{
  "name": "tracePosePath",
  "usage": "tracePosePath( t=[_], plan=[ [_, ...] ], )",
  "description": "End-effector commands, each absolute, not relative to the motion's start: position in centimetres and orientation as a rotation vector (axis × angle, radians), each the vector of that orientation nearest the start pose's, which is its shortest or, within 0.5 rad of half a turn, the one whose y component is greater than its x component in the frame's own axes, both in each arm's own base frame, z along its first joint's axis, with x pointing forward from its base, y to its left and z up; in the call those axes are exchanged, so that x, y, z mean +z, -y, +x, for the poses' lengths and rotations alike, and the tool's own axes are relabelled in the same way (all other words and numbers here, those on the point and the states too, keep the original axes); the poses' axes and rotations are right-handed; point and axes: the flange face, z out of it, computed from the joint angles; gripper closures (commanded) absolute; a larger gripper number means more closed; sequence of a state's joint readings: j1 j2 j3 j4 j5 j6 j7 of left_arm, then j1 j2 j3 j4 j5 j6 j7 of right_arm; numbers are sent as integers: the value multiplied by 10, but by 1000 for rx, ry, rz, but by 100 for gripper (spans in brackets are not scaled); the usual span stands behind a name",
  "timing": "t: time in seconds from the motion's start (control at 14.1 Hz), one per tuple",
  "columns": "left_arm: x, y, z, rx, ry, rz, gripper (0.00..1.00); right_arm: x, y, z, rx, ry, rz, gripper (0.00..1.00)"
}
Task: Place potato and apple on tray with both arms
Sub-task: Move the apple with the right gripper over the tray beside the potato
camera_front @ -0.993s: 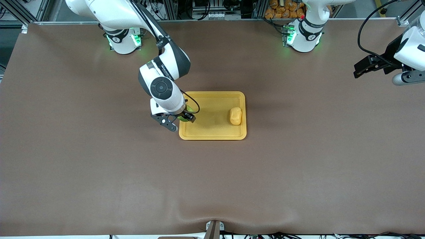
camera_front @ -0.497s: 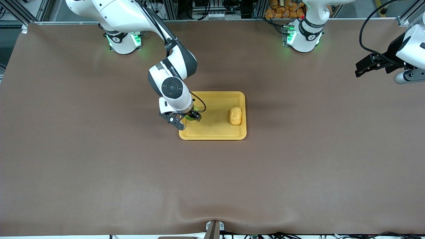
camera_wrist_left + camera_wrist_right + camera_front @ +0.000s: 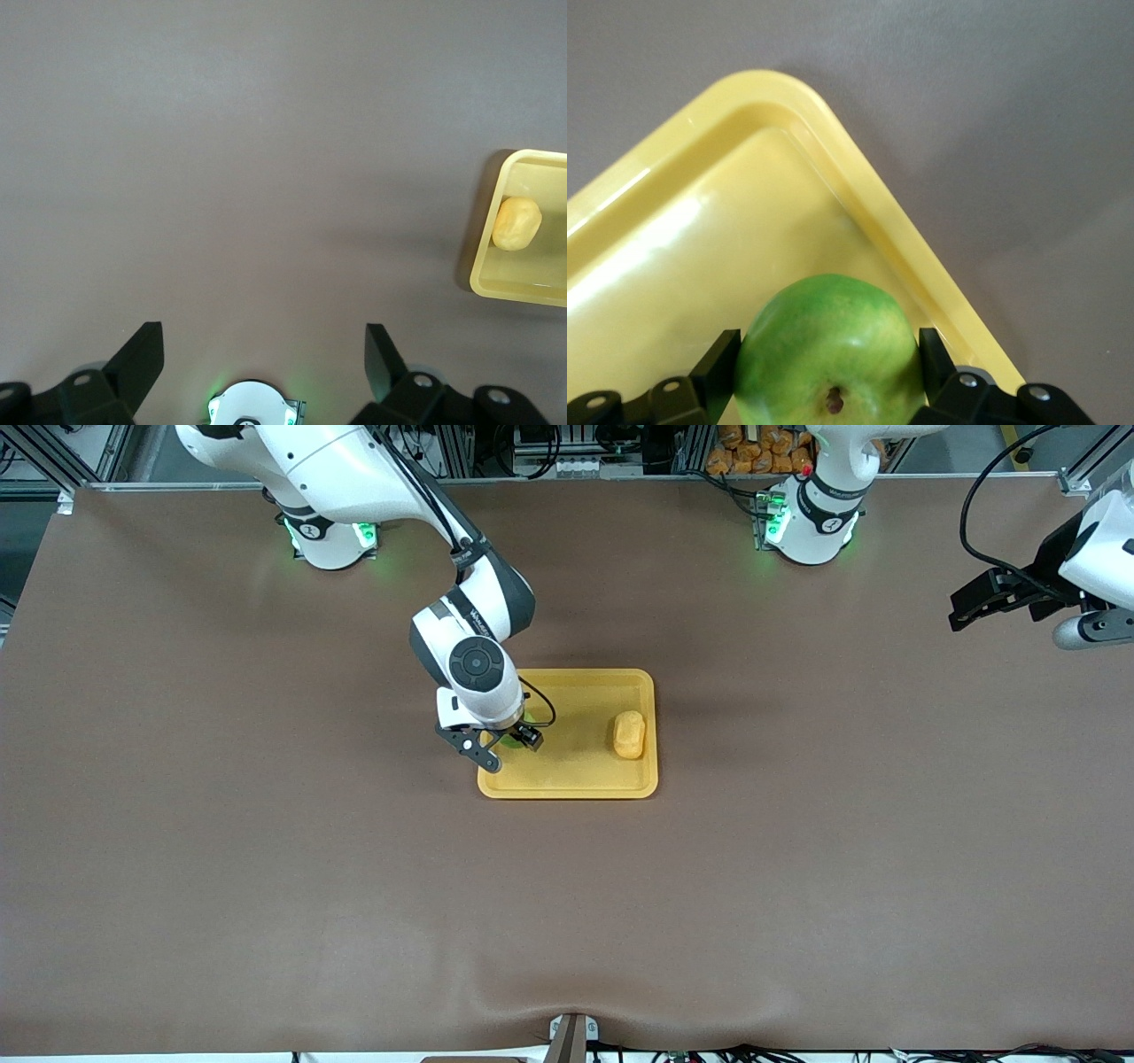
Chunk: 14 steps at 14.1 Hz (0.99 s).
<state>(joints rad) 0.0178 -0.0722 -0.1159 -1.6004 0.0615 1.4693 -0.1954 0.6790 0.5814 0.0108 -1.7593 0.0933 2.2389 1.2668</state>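
— Where's the apple (image 3: 824,354)?
— Clamped in the right claw (image 3: 828,367), over the tray (image 3: 576,779) at the right arm's end.
— And the potato (image 3: 629,734)?
— Lying on the tray, toward the left arm's end.
— The left claw (image 3: 264,354)?
— Spread wide, empty, waiting above bare surface (image 3: 797,868).

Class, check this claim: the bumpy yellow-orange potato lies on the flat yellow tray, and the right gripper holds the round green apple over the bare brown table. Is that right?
Not quite. The right gripper holds the round green apple over the flat yellow tray, as the right wrist view shows. The bumpy yellow-orange potato does lie on the tray.
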Motion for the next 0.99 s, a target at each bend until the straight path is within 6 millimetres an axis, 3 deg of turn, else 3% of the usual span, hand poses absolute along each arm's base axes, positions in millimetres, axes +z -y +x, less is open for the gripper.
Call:
tracePosePath(
  t=[0.0, 0.28, 0.35, 0.43, 0.5, 0.64, 0.92],
  plan=[
    [646, 42, 511, 76, 139, -3074, 0, 227, -420, 500, 155, -1018, -3025, 100],
    [646, 41, 511, 74, 141, -3074, 0, 217, -421, 500, 146, -1016, -3020, 100],
    [646, 42, 511, 74, 139, -3074, 0, 216, -422, 499, 146, -1014, -3021, 87],
    [645, 41, 512, 76, 141, -3074, 0, 217, -421, 500, 144, -1025, -3016, 31],
    [645, 41, 512, 76, 141, -3074, 0, 218, -421, 501, 140, -1076, -3000, 0],
    [645, 41, 512, 76, 141, -3074, 0, 218, -419, 502, 134, -1088, -3002, 0],
    [645, 40, 512, 77, 144, -3074, 0, 238, -413, 508, 128, -1102, -2994, 0]
  ],
)
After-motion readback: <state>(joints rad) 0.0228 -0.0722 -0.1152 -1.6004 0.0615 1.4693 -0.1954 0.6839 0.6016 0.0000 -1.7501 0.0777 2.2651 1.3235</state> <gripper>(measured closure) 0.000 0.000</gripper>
